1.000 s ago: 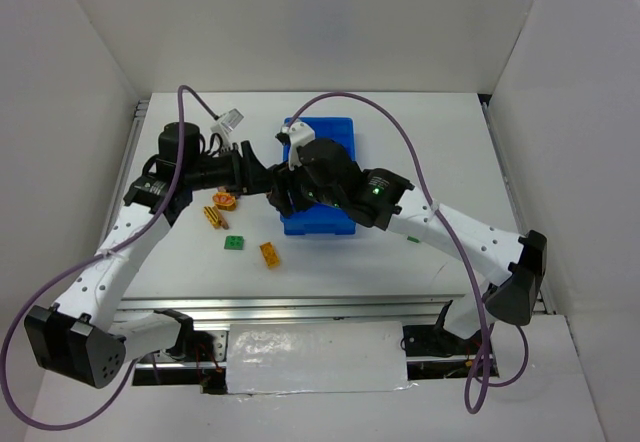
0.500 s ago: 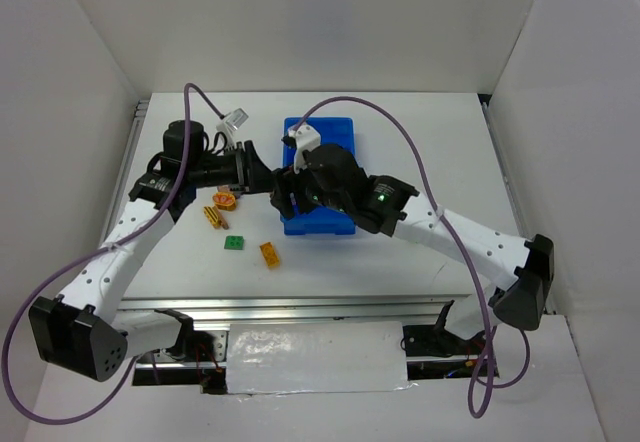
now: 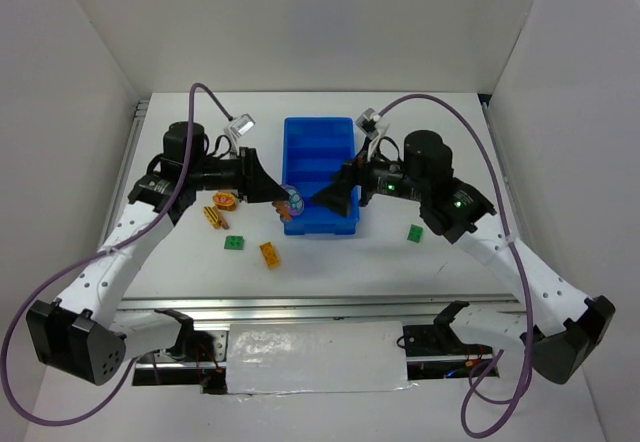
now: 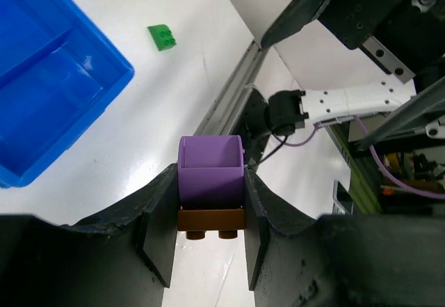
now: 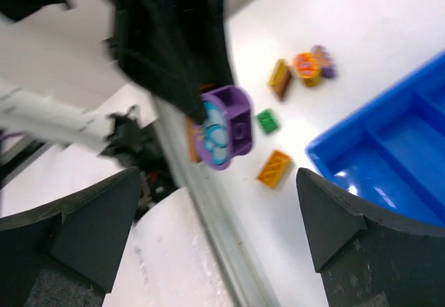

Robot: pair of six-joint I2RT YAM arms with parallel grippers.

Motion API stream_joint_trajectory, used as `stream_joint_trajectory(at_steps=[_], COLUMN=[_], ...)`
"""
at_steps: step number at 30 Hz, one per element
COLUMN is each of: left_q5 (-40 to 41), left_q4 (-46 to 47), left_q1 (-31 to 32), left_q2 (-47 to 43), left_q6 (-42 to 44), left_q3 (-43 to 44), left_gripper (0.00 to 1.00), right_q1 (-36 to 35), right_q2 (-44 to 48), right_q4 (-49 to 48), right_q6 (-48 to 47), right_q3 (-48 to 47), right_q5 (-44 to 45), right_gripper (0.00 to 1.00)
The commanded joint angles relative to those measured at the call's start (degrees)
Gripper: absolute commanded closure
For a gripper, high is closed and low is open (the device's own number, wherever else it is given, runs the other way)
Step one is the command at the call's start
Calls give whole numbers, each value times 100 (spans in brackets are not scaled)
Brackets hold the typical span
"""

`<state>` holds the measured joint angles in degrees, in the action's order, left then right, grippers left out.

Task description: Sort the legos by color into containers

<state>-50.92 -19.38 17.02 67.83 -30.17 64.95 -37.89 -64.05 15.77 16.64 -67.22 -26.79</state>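
My left gripper [image 3: 281,196] is shut on a purple lego [image 4: 211,175] stacked on a brown lego [image 4: 211,219], held in the air beside the blue tray's [image 3: 318,152] left edge. In the right wrist view the purple lego [image 5: 226,125] shows a light-blue pattern. My right gripper [image 3: 324,200] is open and faces that stack from the right, over the tray's near end, with nothing between its fingers. Loose legos lie on the table: a green one [image 3: 234,243], an orange-yellow one [image 3: 270,254], a striped one [image 3: 213,217], an orange round one [image 3: 224,200] and another green one [image 3: 414,233].
The tray's compartments [image 3: 322,177] sit mid-table between both arms. White walls enclose the table on three sides. A metal rail [image 3: 300,307] runs along the near edge. Purple cables loop above both arms.
My right gripper has opened and its arm has pulled back to the right, off the stack. My left gripper has closed on the purple and brown legos and stays at the tray's left edge.
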Motion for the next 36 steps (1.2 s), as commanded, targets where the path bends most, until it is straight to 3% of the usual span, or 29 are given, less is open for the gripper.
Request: stream_joint_trajectory(at_steps=[1, 4, 9, 15, 23, 24, 28, 30, 32, 33, 35, 36], left_q5=[-671, -1024, -1631, -1913, -1896, -1922, -1931, -1983, -1931, -1931, -1721, -1624], left_q4=[337, 679, 1637, 1894, 1753, 1744, 1674, 1709, 1727, 1683, 1491, 1411], left_q1=[12, 12, 12, 21, 30, 39, 30, 39, 47, 47, 47, 47], left_q2=[-253, -384, -745, -1088, -1115, -1088, -1079, -1097, -1105, -1097, -1097, -1088], left_q6=[354, 372, -14, -103, 12, 11, 64, 56, 55, 55, 152, 187], left_q3=[89, -8, -368, -510, -527, -510, -492, -527, -562, -545, -518, -466], left_gripper=[100, 100, 100, 100, 100, 100, 100, 100, 100, 97, 77, 36], right_q1=[168, 159, 133, -78, -526, -553, -553, -553, -553, -562, -562, -562], right_q2=[192, -63, -195, -502, -977, -1047, -1153, -1136, -1127, -1127, -1127, -1118], right_q4=[-312, -364, -960, -1225, -1384, -1401, -1559, -1577, -1770, -1770, -1788, -1788], right_q6=[207, 409, 778, 972, 1157, 1192, 1262, 1297, 1315, 1315, 1306, 1271], right_q3=[26, -107, 86, -71, -441, -484, -450, -363, -336, -344, -327, -309], right_q5=[-1827, -2635, -3078, -2859, -2894, -2876, -2902, -2885, -2841, -2832, -2832, -2806], right_gripper=[0, 1, 6, 11, 27, 30, 65, 76, 100, 100, 100, 100])
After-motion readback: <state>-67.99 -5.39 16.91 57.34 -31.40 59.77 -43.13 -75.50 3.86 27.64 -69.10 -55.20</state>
